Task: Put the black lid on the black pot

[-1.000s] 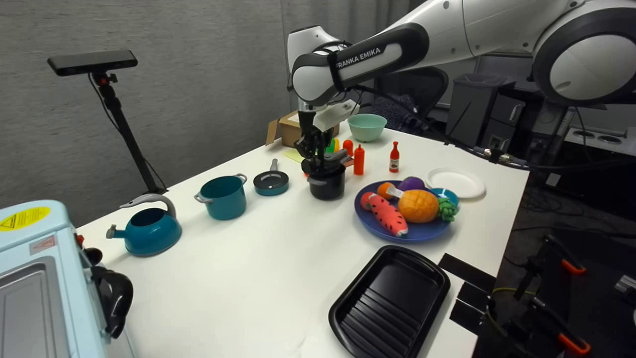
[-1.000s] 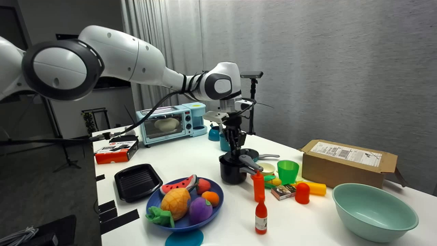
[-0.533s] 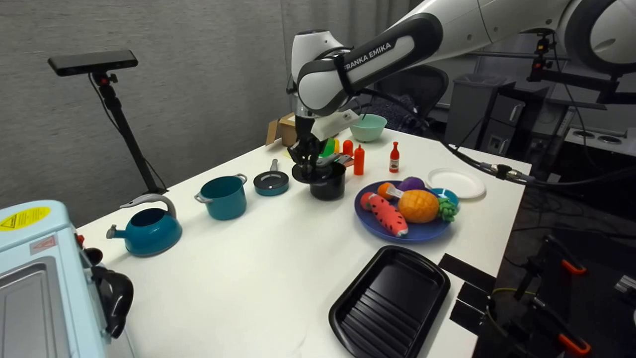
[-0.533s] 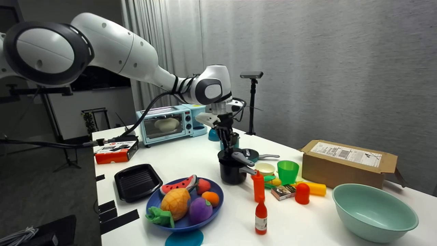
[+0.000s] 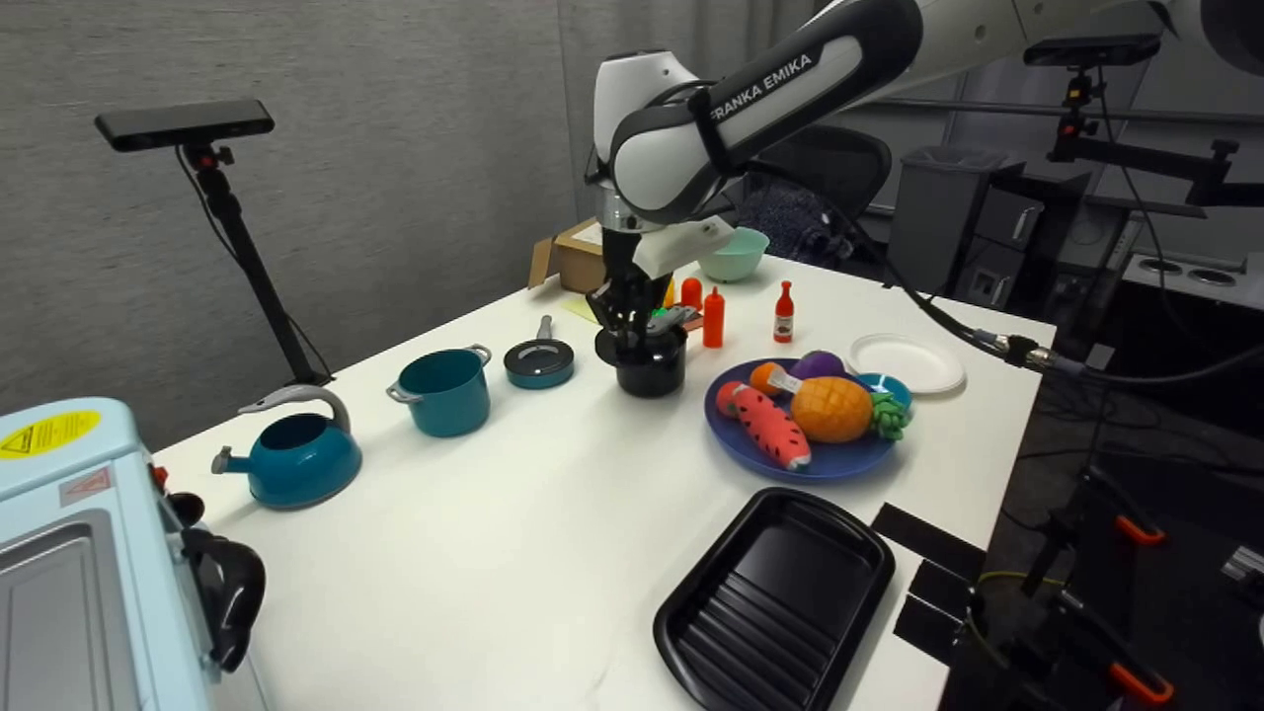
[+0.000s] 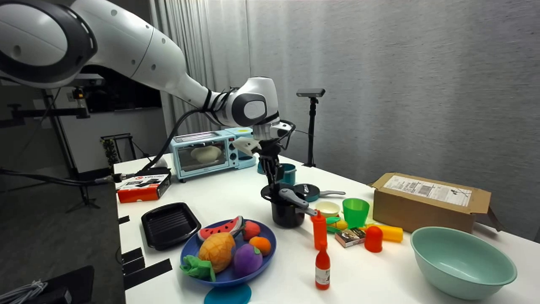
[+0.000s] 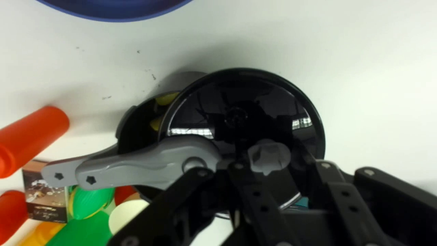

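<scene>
The black lid point(image 7: 245, 102) is a glossy round disc with a grey knob and a long grey handle. It covers only part of the black pot point(image 7: 136, 136) and sticks out past its rim. In both exterior views the lid point(image 5: 607, 348) point(image 6: 265, 193) overhangs one side of the pot point(image 5: 652, 375) point(image 6: 287, 216). My gripper point(image 7: 268, 153) has its fingers around the knob, and the lid moves with it. The gripper also shows in both exterior views point(image 5: 628, 341) point(image 6: 274, 183). Yellowish shapes show inside the pot. The fingertips are dark and partly hidden.
A red bottle point(image 6: 319, 232) stands close to the pot's handle. A teal pan point(image 5: 538, 370) and the teal pot point(image 5: 449, 395) are nearby. A blue plate point(image 5: 726, 434) holds toy fruit. A green cup point(image 6: 355, 212) and a cardboard box point(image 6: 422, 211) are behind.
My gripper and the lid have shifted together across the pot, leftward in an exterior view, so the lid now overhangs the rim more. The pot has stayed in place.
</scene>
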### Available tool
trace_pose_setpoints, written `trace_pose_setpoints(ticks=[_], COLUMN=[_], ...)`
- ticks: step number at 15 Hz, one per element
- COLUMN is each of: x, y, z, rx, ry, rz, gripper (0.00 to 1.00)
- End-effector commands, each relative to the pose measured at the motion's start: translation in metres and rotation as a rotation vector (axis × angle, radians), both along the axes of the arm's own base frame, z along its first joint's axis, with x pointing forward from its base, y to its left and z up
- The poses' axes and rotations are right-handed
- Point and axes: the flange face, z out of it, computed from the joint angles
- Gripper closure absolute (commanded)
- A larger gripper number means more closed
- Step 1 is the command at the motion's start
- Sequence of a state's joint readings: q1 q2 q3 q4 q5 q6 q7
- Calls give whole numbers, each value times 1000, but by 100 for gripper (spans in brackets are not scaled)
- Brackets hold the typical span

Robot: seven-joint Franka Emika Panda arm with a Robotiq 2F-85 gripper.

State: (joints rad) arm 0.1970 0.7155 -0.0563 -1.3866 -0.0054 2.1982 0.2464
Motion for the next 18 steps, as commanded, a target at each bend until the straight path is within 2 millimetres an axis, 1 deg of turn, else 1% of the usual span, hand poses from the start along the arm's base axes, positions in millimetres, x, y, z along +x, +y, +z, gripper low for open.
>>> trace_pose_setpoints(ticks=[1,3,6,10,13,16,17,18], x=[-12,-12,-9,-5,-2,1,-1,0], y=[-26,-38,-45,-38,-33,-33,-40,-40], z=[15,16,11,-2,-2,0,4,4], rx=[-56,-100,-135,-80,-64,-63,-61,-56], ry=[-36,-56,-71,-64,-77,-97,-102,-101], rz=[-59,-81,-93,-99,-92,-98,-96,-96], gripper=[91,91,91,91,91,91,91,91])
